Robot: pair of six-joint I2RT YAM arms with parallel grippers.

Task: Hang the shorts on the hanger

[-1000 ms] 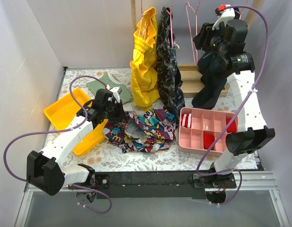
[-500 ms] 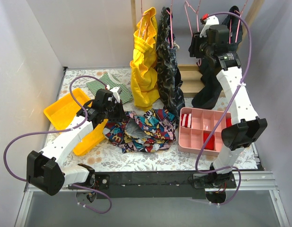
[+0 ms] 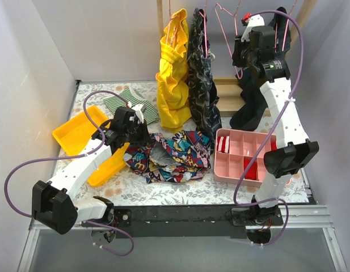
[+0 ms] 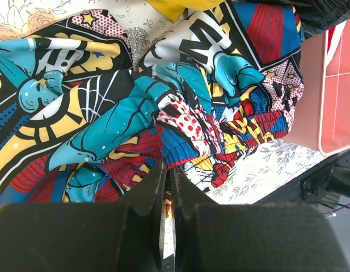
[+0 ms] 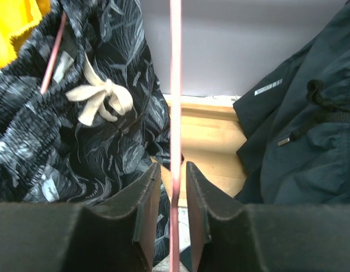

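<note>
The comic-print shorts (image 3: 172,154) lie crumpled on the table, front centre, and fill the left wrist view (image 4: 135,96). My left gripper (image 3: 138,128) is shut on them near their left edge; in its wrist view (image 4: 167,165) the jaws leave only a slit with the shorts' cloth pinched between them. The empty pink wire hanger (image 3: 230,39) hangs at the back between two dark garments. My right gripper (image 3: 241,55) is raised to it. In the right wrist view the hanger wire (image 5: 175,85) runs straight between the jaws of the gripper (image 5: 173,167), which are narrowly open with a gap on each side.
A yellow garment (image 3: 173,68), a dark patterned garment (image 3: 202,73) and a plain dark one (image 3: 255,96) hang on pink hangers at the back. A pink compartment tray (image 3: 243,170) stands right of the shorts. A yellow bin (image 3: 78,133) and striped cloth (image 3: 121,102) lie left.
My right arm has come down a little beside the empty hanger, and its jaws now straddle the wire. The left arm and the shorts have not moved.
</note>
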